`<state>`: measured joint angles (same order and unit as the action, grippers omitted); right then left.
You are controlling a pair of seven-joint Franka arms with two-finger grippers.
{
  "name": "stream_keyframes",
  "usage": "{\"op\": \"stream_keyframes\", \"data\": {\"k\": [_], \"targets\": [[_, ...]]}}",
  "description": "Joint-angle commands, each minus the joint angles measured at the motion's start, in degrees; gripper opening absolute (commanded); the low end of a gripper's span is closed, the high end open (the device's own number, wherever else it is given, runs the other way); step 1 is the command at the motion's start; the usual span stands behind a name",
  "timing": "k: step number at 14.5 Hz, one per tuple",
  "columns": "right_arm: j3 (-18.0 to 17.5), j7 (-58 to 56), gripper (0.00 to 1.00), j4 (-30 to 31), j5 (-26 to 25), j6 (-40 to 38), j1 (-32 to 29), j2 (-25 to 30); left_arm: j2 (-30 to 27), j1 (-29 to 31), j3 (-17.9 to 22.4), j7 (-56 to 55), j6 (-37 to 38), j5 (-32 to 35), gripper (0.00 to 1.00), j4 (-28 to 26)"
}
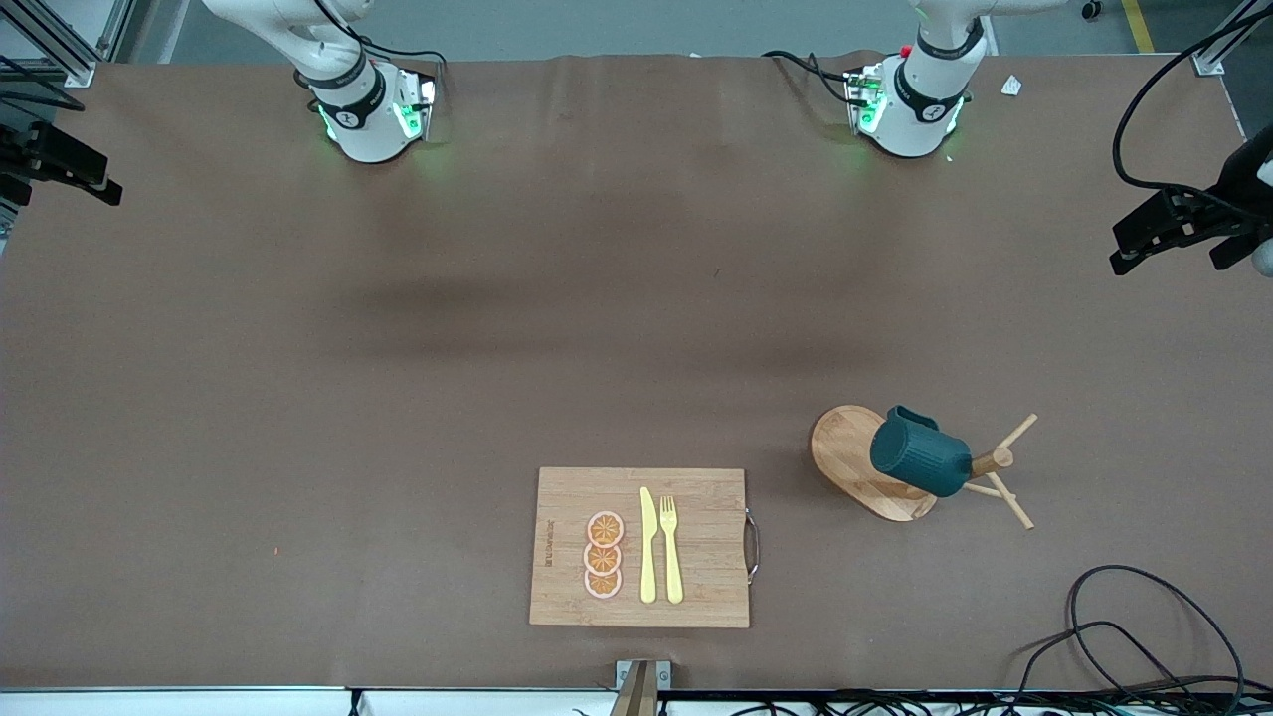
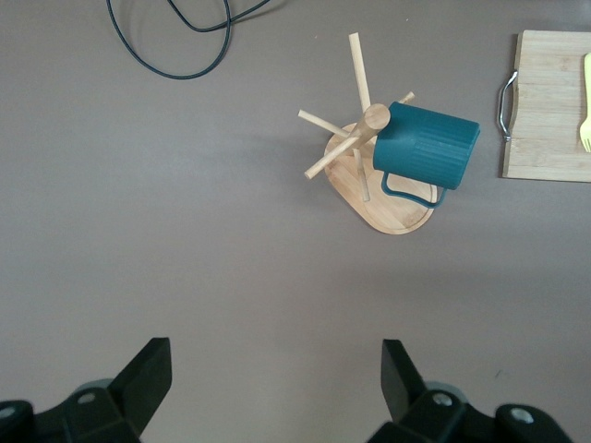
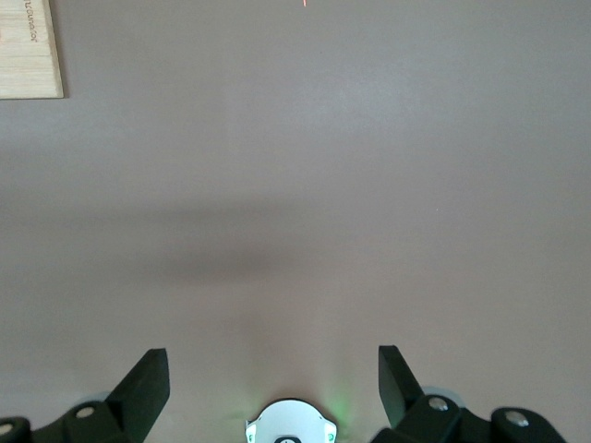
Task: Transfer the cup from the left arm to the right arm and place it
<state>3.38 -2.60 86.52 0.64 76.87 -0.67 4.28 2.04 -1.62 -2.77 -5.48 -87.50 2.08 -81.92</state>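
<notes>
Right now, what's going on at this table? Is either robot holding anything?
Nothing is being handled yet. The dark teal cup hangs on a peg of the wooden mug rack, beside the cutting board toward the left arm's end. The left gripper is open, high over bare table with the rack in its view. The right gripper is open too, over bare table, waiting.

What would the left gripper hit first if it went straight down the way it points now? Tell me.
Probably bare table. The left gripper hangs open, pointing down at brown surface, with the cup on its wooden rack off to one side of that line. Depth is hard to judge.
</notes>
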Motion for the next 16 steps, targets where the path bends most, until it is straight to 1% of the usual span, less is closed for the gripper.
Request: {"op": "stream_keyframes", "data": {"k": [1,10,14,16], "targets": [[-0.74,-0.74,1.0,1.37,-0.47,-0.06,-1.08,1.52,-0.2,0.12,0.13,1.17,-0.21,-0.5,1.0,0.27],[-0.74,-0.74,1.0,1.45,-0.47,-0.06,-1.17,1.52,0.15,-0.84,0.04,0.12,-0.48,0.29,1.0,-0.08],[-0.74,-0.74,1.0,1.45,-0.47,-0.06,-1.08,1.52,2.96,-1.28,-0.92,0.11,-0.56,0.73,1.0,0.01],[-0.74,-0.74,1.0,1.37,-0.47,-0.06,-1.17,1.52,5.33,-3.12,-1.71,0.55,-1.35,0.47,1.0,0.1]]}}
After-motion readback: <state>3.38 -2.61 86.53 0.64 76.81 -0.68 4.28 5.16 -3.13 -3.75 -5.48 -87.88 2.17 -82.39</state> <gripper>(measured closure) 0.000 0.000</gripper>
